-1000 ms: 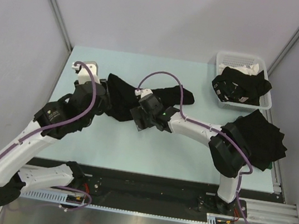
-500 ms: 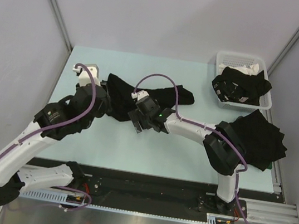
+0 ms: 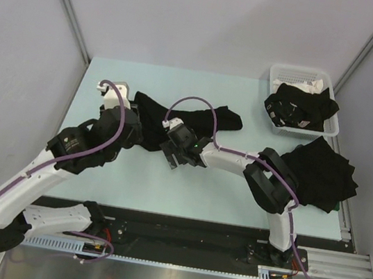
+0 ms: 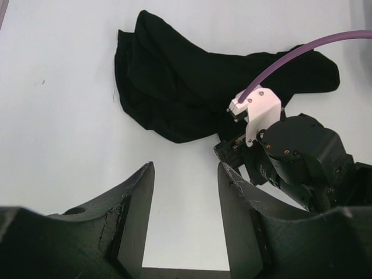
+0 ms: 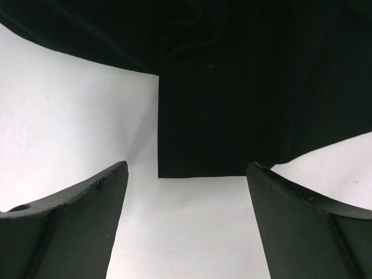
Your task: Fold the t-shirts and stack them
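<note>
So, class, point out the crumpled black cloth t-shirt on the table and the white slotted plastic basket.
crumpled black cloth t-shirt [image 3: 150, 113]: top view, left bunched part.
white slotted plastic basket [image 3: 300, 71]: top view, far rim.

Top view: both wrists sit over the crumpled t-shirt [image 3: 152, 113], so its middle is covered. The right arm [image 3: 264, 183] masks the near-left part of the right-hand pile [image 3: 326, 171]. Right wrist view: the shirt runs off the top edge, and the right gripper [image 5: 187, 165] fingers are cut off at the bottom (same for the left gripper [image 4: 185, 165]). The basket shirts [image 3: 300, 104] are too small to count.
</note>
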Controlling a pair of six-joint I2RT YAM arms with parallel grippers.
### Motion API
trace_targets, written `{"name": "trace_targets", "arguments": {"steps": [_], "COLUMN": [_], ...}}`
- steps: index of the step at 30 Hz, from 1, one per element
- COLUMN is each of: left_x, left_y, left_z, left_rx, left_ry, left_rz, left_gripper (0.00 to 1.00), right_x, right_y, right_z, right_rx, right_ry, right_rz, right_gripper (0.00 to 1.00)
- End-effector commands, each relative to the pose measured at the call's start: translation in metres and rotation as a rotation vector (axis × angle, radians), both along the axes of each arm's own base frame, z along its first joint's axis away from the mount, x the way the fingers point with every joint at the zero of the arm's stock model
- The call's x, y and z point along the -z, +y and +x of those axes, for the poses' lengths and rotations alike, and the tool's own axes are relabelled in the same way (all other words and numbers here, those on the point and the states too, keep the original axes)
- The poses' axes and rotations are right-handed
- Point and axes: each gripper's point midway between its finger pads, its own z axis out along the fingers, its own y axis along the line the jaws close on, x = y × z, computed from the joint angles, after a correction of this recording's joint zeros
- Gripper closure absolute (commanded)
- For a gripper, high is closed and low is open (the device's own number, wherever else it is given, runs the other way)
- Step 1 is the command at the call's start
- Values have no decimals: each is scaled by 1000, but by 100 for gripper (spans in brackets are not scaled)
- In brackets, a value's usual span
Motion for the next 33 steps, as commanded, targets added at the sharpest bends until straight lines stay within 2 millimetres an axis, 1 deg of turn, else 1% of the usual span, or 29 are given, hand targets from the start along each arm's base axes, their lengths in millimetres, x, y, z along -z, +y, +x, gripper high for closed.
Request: {"name": "trace_targets", "arguments": {"steps": [1, 6, 9, 11, 15, 20, 27, 28, 33], "left_x": [-16, -17, -16, -15, -15, -15, -16, -17, -19], "left_y": [0, -1, 0, 0, -1, -4, -7, -8, -11], "left_z": [0, 0, -1, -1, 1, 3, 6, 6, 9], "left_rx": [-10, -4, -2, -3, -3, 5, 12, 14, 18], "left_ry": [-35, -36, -34, -34, -35, -35, -42, -43, -46], "left_rz": [-31, -20, -14, -12, -9, 0, 3, 2, 3], "left_gripper": [48, 48, 48, 48, 48, 48, 48, 48, 48], "right_x": [-3, 5, 6, 9, 13, 15, 18, 18, 24], "right_y": [9, 7, 10, 11, 10, 8, -8, -13, -25], "right_z": [13, 16, 16, 15, 15, 14, 16, 17, 20], "right_rx": [6, 14, 5, -2, -2, -7, 12, 18, 50], "right_ry": [-25, -20, -13, 0, 17, 36, 42, 44, 72], "right_rz": [32, 28, 36, 35, 34, 32, -7, -17, -33], "right_gripper": [16, 22, 25, 30, 35, 47, 55, 59, 68]}}
